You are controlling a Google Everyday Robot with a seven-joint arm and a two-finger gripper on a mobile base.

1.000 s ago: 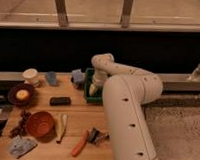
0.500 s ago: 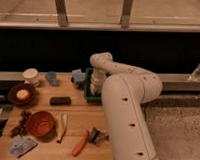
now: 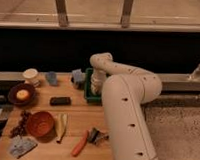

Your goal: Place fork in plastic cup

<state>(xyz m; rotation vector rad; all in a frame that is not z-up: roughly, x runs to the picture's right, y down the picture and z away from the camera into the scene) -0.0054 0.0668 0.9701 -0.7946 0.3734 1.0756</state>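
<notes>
My white arm [image 3: 123, 100] reaches from the front right to the green tray [image 3: 87, 92] at the back of the wooden table. The gripper [image 3: 96, 87] points down into the tray, at its left part. I see no fork; the tray's inside is mostly hidden by the arm. A small bluish plastic cup [image 3: 52, 78] stands left of the tray, with a second bluish object [image 3: 77, 77] between it and the tray. A white cup [image 3: 30, 75] stands further left.
A dark plate with a yellow item [image 3: 21, 93], a black block [image 3: 60, 100], a red-brown bowl [image 3: 40, 123], a yellowish object [image 3: 61, 127], an orange carrot, a dark grey tool and a grey-blue cloth [image 3: 20, 146] lie on the table. A dark wall runs behind.
</notes>
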